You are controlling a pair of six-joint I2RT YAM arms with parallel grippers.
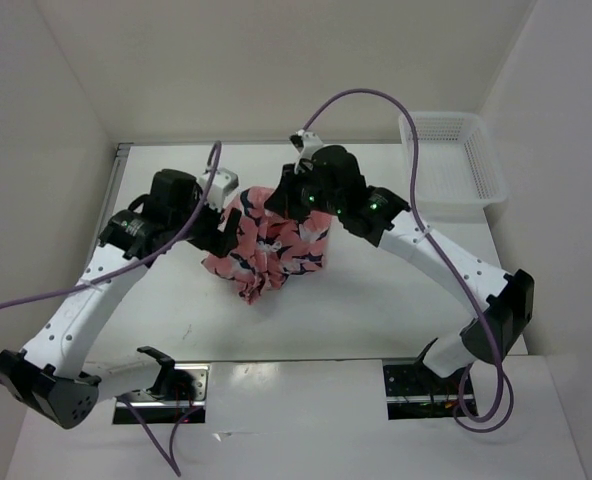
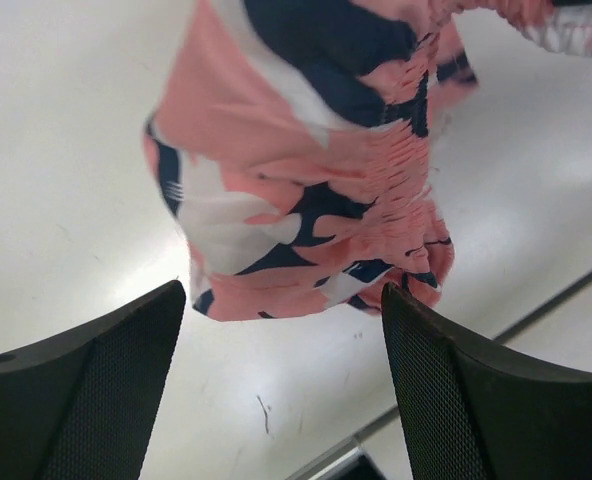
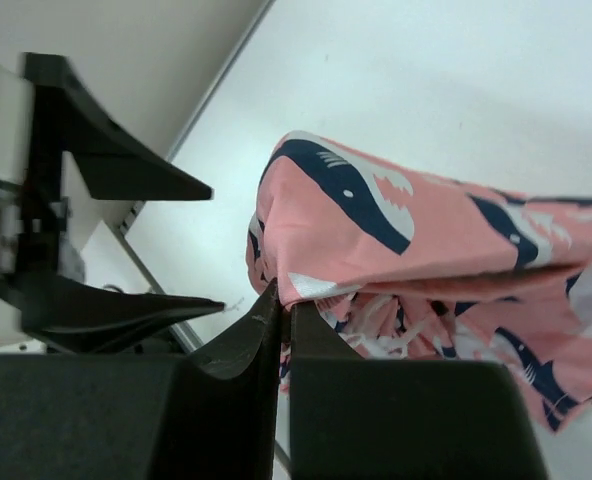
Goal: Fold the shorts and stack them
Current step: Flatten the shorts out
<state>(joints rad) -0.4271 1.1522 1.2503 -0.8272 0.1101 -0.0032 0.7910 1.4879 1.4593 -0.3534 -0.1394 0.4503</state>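
Shorts (image 1: 271, 245), limp, light and bunched, are shown held up over the bench (image 1: 376, 300), one edge pinched by the closed right end effector (image 3: 281, 318) while the left end effector (image 2: 281, 300) is spread beside the gathered waistband (image 2: 408, 170), judged the firmest place to be gripped.

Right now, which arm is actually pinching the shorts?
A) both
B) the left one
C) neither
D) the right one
D: the right gripper is closed on an edge of the shorts, while the left gripper stands wide open with the cloth ahead of it.
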